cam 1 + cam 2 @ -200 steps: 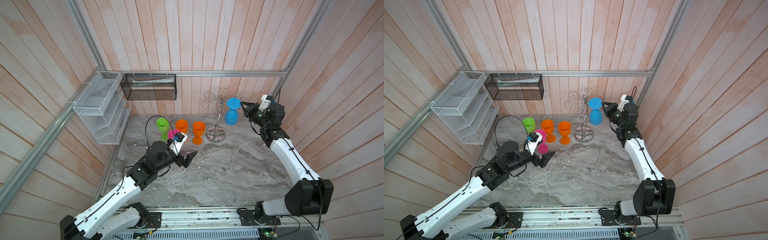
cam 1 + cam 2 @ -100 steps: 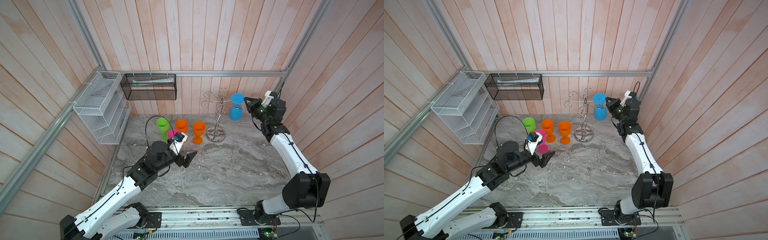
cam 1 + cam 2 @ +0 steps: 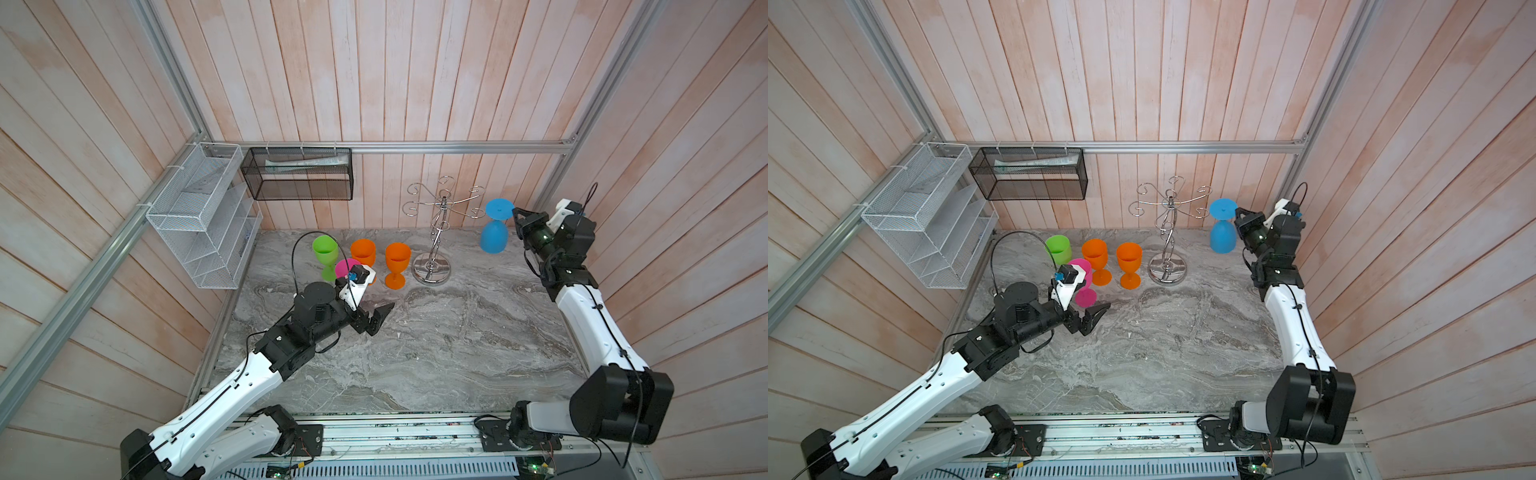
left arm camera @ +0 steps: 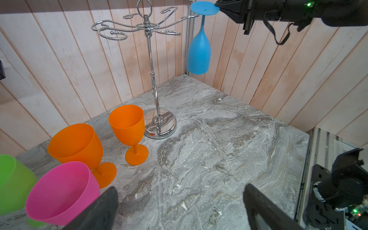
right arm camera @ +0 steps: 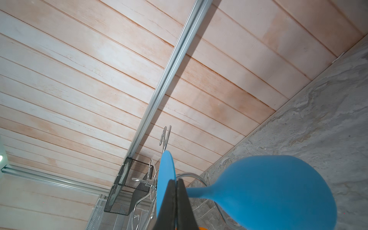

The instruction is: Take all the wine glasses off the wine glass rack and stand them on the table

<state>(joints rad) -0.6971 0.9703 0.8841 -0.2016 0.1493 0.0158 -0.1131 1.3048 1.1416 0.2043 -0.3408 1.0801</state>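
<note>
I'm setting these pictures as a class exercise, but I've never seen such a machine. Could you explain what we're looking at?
Two robot arms work over a marble table. Two pictures look down from overhead; the other two come from a camera on each arm's wrist. On the table stand a wine glass rack, a green glass, a pink glass, an orange glass by the rack and a second orange glass. The right tool is shut on the foot of a blue wine glass, which hangs upside down beside a rack arm. The left tool is open and holds nothing.
</note>
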